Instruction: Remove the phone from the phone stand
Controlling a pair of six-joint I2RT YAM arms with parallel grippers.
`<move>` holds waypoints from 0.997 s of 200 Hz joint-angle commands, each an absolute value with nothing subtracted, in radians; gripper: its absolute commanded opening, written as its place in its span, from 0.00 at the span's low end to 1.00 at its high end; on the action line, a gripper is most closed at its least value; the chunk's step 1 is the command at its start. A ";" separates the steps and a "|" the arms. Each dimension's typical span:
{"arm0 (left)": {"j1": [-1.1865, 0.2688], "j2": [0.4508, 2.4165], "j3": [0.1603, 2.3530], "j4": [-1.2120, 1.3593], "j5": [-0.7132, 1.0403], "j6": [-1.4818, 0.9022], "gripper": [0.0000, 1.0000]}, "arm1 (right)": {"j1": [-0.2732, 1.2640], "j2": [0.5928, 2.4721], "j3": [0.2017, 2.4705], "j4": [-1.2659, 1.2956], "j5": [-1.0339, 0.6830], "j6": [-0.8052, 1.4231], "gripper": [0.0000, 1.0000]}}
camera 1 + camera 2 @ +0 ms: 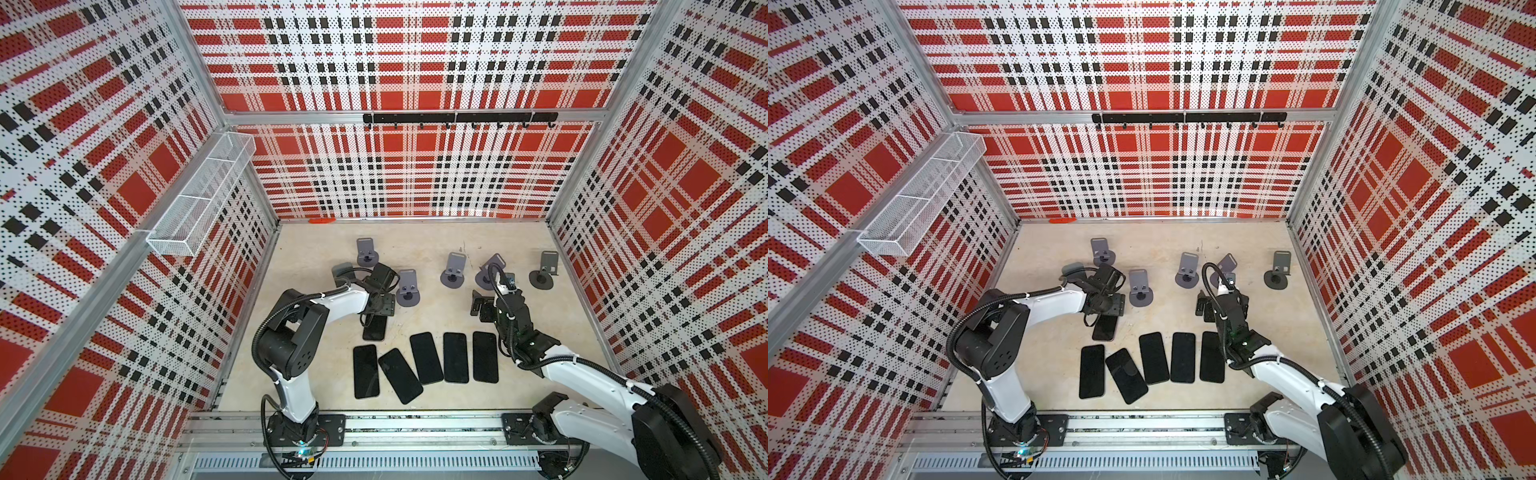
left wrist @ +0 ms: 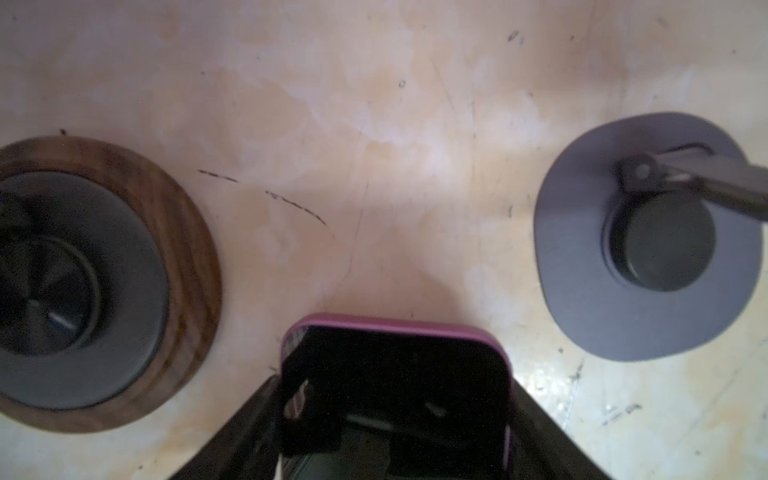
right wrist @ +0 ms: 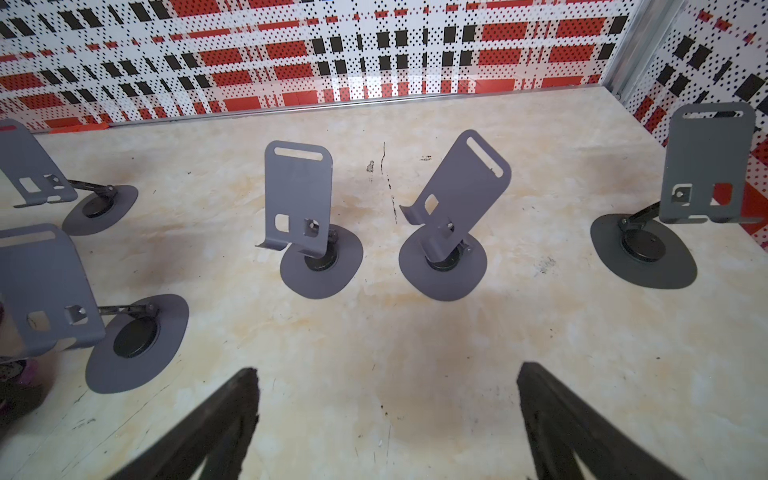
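Note:
My left gripper [image 2: 395,382] is shut on a phone [image 2: 395,332] with a black face and a pink-purple case, its top end sticking out past the fingers above the bare table. In both top views that phone [image 1: 374,328] [image 1: 1104,328] hangs under the left gripper [image 1: 376,307] [image 1: 1106,305], off any stand. A grey phone stand [image 1: 407,286] [image 2: 648,249] stands just to its right with nothing on it. A round base with a wood-coloured ring [image 2: 83,282] lies on the other side. My right gripper [image 3: 386,368] [image 1: 482,305] is open over bare table with nothing between its fingers.
Several black phones [image 1: 426,357] lie flat in a row near the front. Several more grey stands [image 3: 299,199] [image 3: 457,183] [image 3: 706,166] stand across the back. A wire basket [image 1: 203,195] hangs on the left wall, a hook rail [image 1: 457,118] on the back wall.

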State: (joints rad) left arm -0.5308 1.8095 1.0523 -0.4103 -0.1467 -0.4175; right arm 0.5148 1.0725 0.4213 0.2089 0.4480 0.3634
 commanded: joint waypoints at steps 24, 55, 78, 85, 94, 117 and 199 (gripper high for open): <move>-0.536 1.801 1.085 -0.413 -0.137 -0.419 0.77 | 0.512 1.066 0.412 0.223 0.448 0.354 1.00; -0.534 1.782 1.085 -0.410 -0.133 -0.432 0.79 | 0.512 1.062 0.416 0.213 0.441 0.351 1.00; -0.533 1.786 1.090 -0.400 -0.138 -0.432 0.82 | 0.512 1.054 0.413 0.217 0.435 0.351 1.00; -0.531 1.792 1.094 -0.400 -0.144 -0.432 0.82 | 0.512 1.053 0.410 0.221 0.432 0.349 1.00; -0.529 1.795 1.091 -0.397 -0.142 -0.436 0.82 | 0.512 1.054 0.408 0.222 0.438 0.349 1.00; -0.529 1.791 1.094 -0.386 -0.130 -0.436 0.82 | 0.513 1.061 0.414 0.216 0.440 0.348 1.00; -0.502 1.430 1.082 -0.277 -0.224 -0.431 0.87 | 0.514 1.054 0.416 0.213 0.436 0.350 1.00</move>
